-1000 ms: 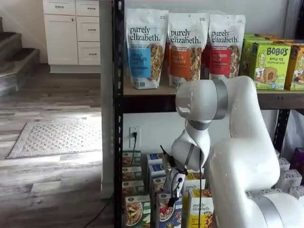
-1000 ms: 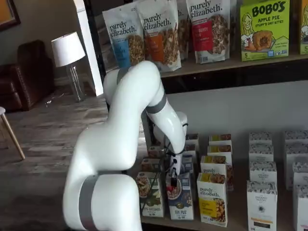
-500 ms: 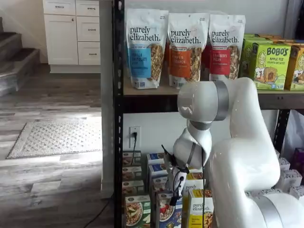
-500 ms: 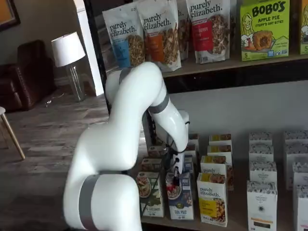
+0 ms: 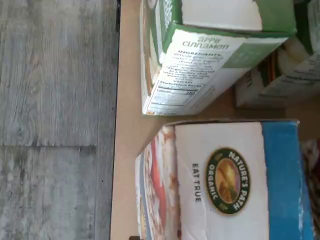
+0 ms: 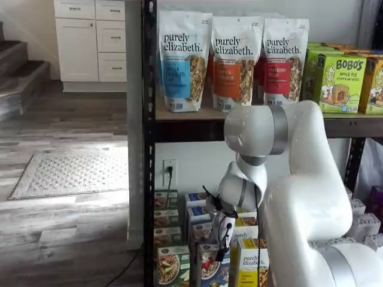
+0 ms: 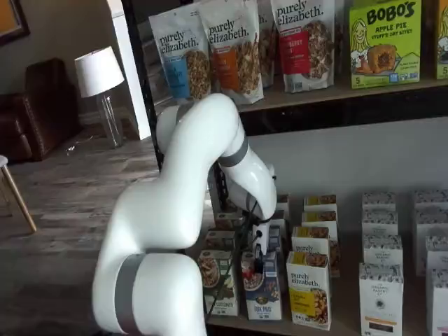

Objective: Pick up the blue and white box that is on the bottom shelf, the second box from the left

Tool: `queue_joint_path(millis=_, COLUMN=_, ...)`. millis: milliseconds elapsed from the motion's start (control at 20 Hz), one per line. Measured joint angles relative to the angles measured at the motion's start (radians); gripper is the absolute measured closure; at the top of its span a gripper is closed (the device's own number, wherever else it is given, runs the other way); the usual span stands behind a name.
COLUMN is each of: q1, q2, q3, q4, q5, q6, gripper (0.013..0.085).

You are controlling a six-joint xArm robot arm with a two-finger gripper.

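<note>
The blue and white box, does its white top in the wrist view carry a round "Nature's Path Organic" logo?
Yes, the blue and white box shows a round green and gold "Nature's Path Organic" seal on its white top, beside the words "Eat True".

- The bottom shelf, a tan board, carries rows of small upright cartons.
- In its front row stand a green-and-white carton, the blue and white box just beside it, then a yellow-and-white carton.
- White cartons stand farther along.
</note>
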Motion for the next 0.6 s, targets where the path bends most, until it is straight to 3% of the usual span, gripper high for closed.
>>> queue_joint_path(millis=300, q1=0.004, q2=0.014, q3=-0.008, q4=-0.063, q5=0.004, q6=0.057, gripper=0.0130)
queue_joint_path(millis=600, q1=0.005, q2=0.019, q3=-0.013, q4=-0.087, q5=0.020, q6=0.079, gripper=0.0130)
